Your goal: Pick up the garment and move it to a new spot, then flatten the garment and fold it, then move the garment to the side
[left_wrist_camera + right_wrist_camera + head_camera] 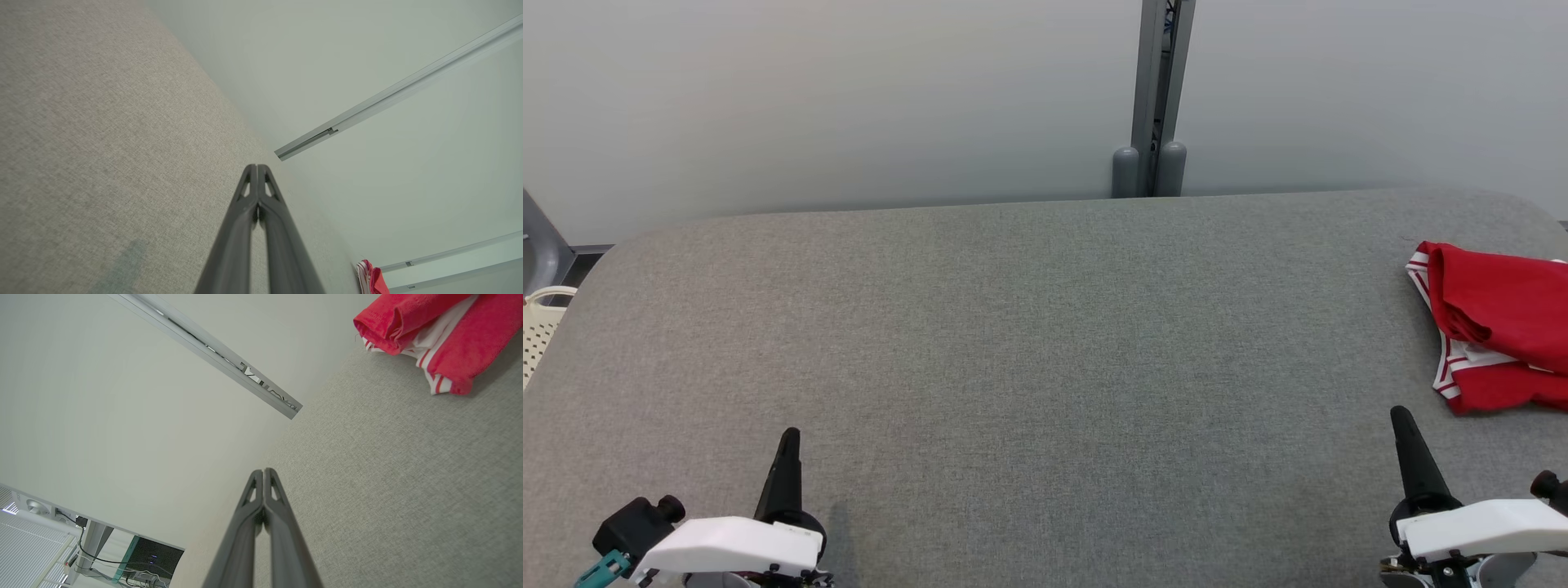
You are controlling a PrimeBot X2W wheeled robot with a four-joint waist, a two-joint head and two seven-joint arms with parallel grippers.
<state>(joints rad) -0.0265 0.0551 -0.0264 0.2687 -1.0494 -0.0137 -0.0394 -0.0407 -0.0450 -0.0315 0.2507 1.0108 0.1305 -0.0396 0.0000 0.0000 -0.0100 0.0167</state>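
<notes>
Red cloth garment with white striped trim point(1499, 327): you find it bunched in loose folds at the right end of the grey fabric-covered table point(1013, 327), cut off by the head view's right edge. Your right gripper point(1403, 420) is nearest, toward the near edge and apart from the garment, its two dark fingers pressed together on nothing. Your left gripper point(789, 441) sits well away at the near left, fingers likewise closed tip to tip, empty. Behind the table: pale wall point(849, 98), grey metal post point(1156, 98). Cream perforated basket point(539, 327) at the left edge.
</notes>
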